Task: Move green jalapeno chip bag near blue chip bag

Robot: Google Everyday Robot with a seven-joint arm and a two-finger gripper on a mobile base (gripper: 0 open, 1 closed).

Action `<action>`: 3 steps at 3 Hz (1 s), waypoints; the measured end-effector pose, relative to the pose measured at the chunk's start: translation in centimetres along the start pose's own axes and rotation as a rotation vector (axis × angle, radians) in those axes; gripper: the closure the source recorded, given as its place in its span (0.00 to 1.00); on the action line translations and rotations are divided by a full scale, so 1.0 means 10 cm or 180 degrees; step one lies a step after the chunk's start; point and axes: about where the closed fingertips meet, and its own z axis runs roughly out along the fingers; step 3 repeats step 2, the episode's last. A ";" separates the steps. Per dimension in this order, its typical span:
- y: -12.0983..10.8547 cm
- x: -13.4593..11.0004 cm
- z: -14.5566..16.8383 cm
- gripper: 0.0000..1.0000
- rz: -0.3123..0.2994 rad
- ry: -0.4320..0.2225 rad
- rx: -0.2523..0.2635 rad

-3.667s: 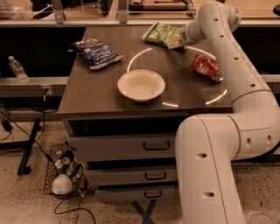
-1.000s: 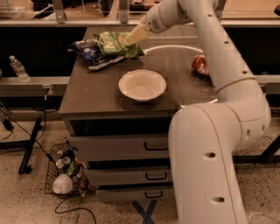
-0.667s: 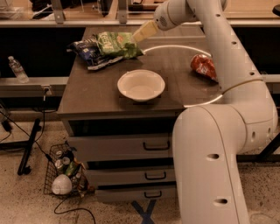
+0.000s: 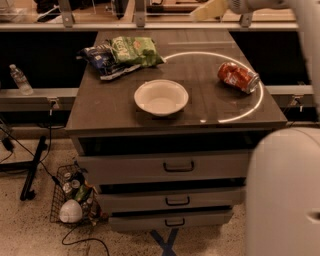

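While green jalapeno chip bag [image 4: 135,50] overlaps blue chip bag [image 4: 99,58], tool [image 4: 210,10] hangs above rear, grip state unclear.

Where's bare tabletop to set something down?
Free: between the round white bowl and the tipped orange-red soda can; left-front of the bowl. Crowded: back-left corner, where the crinkled light green chip bag overlaps the dark blue chip bag. The pale gripper hangs above the back edge.

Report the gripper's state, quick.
Gripper: high over the table's far edge, apart from the green jalapeno chip bag; open or shut cannot be told.
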 end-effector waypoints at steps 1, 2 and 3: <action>-0.46 -0.31 -1.06 0.00 0.0299 -0.0311 0.0655; -0.35 -0.25 -0.91 0.00 0.0288 -0.0281 0.0595; -0.35 -0.25 -0.91 0.00 0.0288 -0.0281 0.0595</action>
